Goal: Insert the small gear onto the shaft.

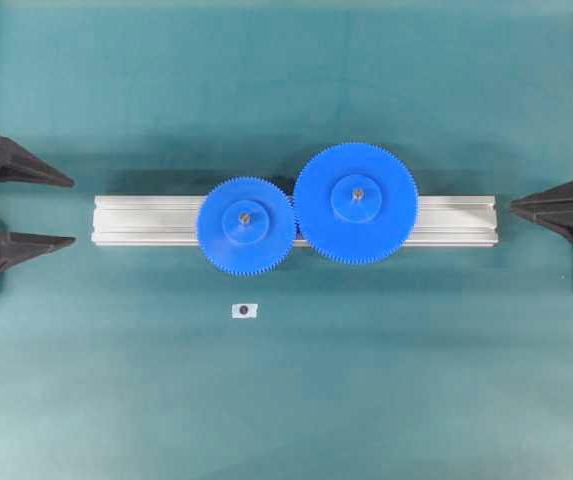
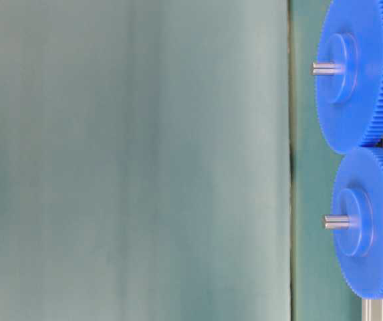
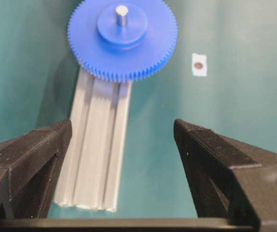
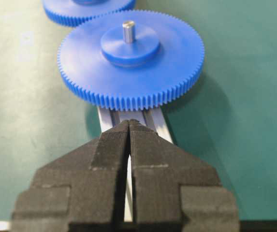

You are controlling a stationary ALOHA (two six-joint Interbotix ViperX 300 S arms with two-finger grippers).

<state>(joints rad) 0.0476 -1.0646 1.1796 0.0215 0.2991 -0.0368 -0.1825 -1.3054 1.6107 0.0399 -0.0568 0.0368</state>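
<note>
The small gear [image 1: 245, 224] is a blue toothed disc lying flat on the aluminium rail [image 1: 146, 220], its teeth meeting the larger blue gear [image 1: 356, 203]. The shaft [image 3: 122, 14], a thin grey pin, pokes up through the small gear's [image 3: 123, 38] raised hub; the table-level view shows the same pin [image 2: 336, 222]. My left gripper [image 1: 71, 212] stands open at the rail's left end, holding nothing, well short of the small gear. My right gripper [image 1: 513, 208] is shut and empty off the rail's right end, facing the larger gear [image 4: 131, 60].
A small white tag with a dark dot [image 1: 244, 311] lies on the teal mat in front of the small gear. The larger gear sits on its own pin [image 4: 128, 30]. The rail's left end [image 3: 87, 193] lies just beyond my left fingertips.
</note>
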